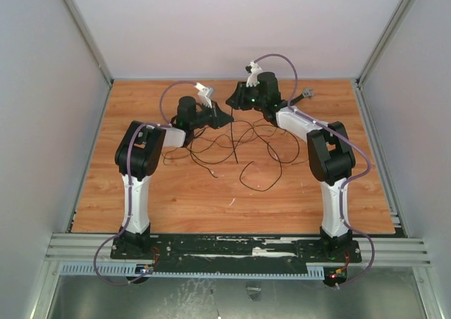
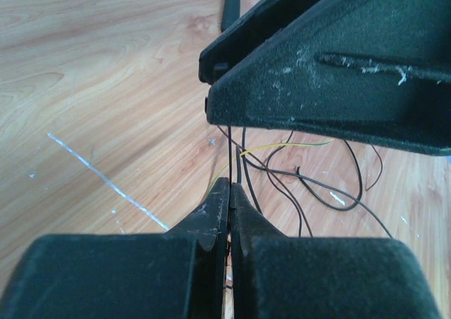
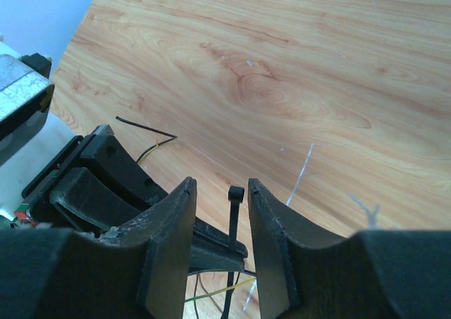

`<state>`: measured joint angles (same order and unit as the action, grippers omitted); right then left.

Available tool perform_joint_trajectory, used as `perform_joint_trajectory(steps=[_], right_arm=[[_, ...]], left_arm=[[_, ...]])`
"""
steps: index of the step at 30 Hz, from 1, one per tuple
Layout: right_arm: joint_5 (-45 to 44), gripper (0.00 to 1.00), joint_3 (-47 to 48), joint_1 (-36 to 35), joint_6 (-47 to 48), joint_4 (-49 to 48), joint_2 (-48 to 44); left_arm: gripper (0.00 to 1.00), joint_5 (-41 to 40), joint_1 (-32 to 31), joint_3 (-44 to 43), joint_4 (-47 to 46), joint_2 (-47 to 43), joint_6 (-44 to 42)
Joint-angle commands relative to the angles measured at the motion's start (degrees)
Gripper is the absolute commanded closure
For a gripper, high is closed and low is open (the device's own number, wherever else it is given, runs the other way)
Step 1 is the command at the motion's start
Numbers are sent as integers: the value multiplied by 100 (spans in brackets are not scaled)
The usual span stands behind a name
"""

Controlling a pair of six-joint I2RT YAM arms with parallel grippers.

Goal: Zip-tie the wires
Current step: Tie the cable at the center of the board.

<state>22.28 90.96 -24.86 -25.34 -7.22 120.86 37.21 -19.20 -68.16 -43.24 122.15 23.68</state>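
The wires point(image 1: 239, 146) lie in loose dark loops on the wooden table between the two arms, and some strands point(image 2: 310, 192) show in the left wrist view. My left gripper point(image 2: 230, 185) is shut on the zip tie point(image 2: 239, 160), which stands up out of its tips. In the right wrist view the zip tie point(image 3: 235, 217) rises with its square head uppermost between the fingers of my right gripper point(image 3: 221, 183). That gripper is open, with a gap on both sides of the head. The two grippers meet at the back middle of the table point(image 1: 230, 111).
A dark-handled tool point(image 1: 304, 94) lies at the back right of the table. A thin yellow-green strand point(image 2: 282, 147) runs among the wires. Grey walls close in the table on three sides. The right gripper's fingers point(image 2: 324, 72) hang just above the left one.
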Motion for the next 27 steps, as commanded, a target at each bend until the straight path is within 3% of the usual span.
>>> perform_joint_trajectory(steps=[1,7,22,27], right_arm=[[-209,65,252,-24,141,68,102],[-259,74,341,-25,204,168,131],[-367,80,288,-45,289,276,101],[-361,90,304,-58,283,274,49]], left_arm=[[100,84,-40,-13,-184,-51,-7],[100,98,-40,-20,-184,-68,7],[100,102,-40,-30,-188,-77,12],[100,111,-40,-22,-193,-68,13]])
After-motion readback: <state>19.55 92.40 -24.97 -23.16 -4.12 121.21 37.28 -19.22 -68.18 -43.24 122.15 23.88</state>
